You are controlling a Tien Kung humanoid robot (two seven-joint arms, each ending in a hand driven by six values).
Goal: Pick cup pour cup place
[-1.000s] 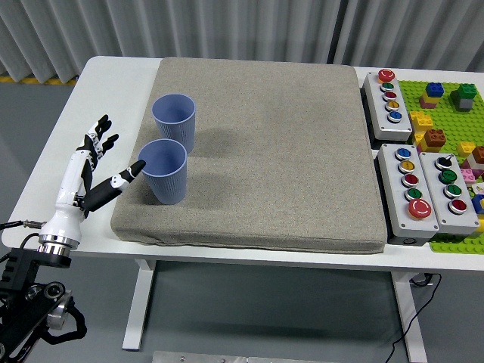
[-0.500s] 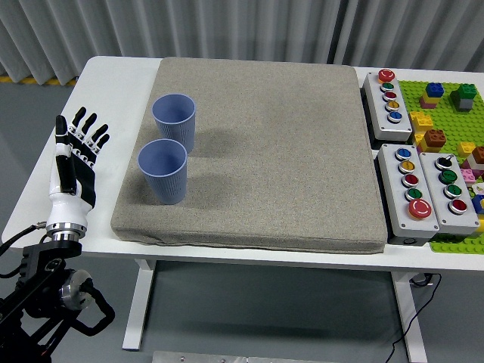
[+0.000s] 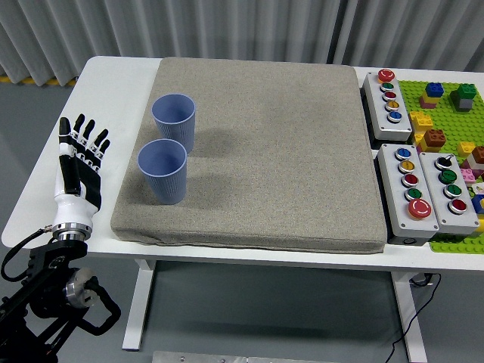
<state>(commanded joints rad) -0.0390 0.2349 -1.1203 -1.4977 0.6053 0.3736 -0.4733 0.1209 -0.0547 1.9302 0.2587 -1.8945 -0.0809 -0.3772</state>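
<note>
White table (image 3: 113,83) on metal legs, grey floor (image 3: 23,113), pale pleated curtain (image 3: 227,26) behind.

Mat (image 3: 287,151) right of cups (image 3: 162,170) bare (cups nearly touching).

The left hand (image 3: 79,167) stands upright at the left, fingers (image 3: 78,134) straight, spread and empty. Its black arm (image 3: 47,302) rises from the lower left corner.
</note>
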